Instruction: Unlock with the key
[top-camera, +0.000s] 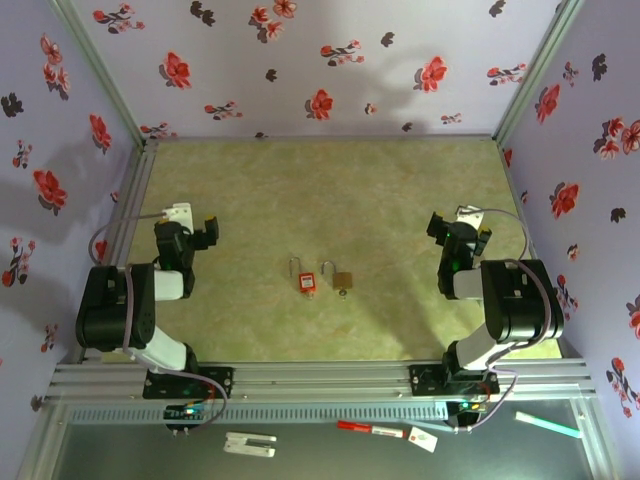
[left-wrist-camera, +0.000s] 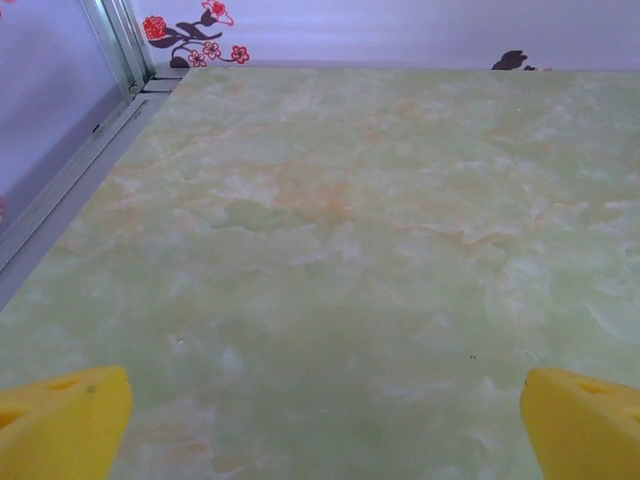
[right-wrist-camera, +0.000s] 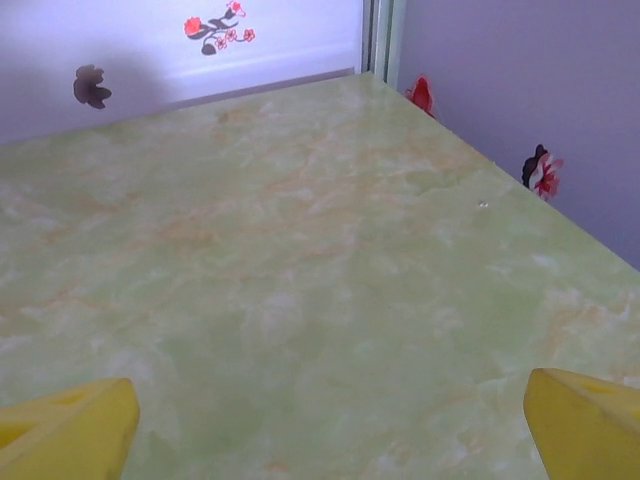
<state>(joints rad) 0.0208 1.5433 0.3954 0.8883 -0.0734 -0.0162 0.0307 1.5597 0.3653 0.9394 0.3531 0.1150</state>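
Brass padlock (top-camera: 342, 279) and red padlock (top-camera: 305, 281) lie between left pincer (top-camera: 208, 232) and right pincer (top-camera: 440, 228), both wide-open, empty.

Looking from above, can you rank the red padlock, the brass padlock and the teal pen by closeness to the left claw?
From the left claw:
1. Red plastic padlock, table centre.
2. Brass padlock, just right of it.
3. Teal pen, grey ledge, far right.
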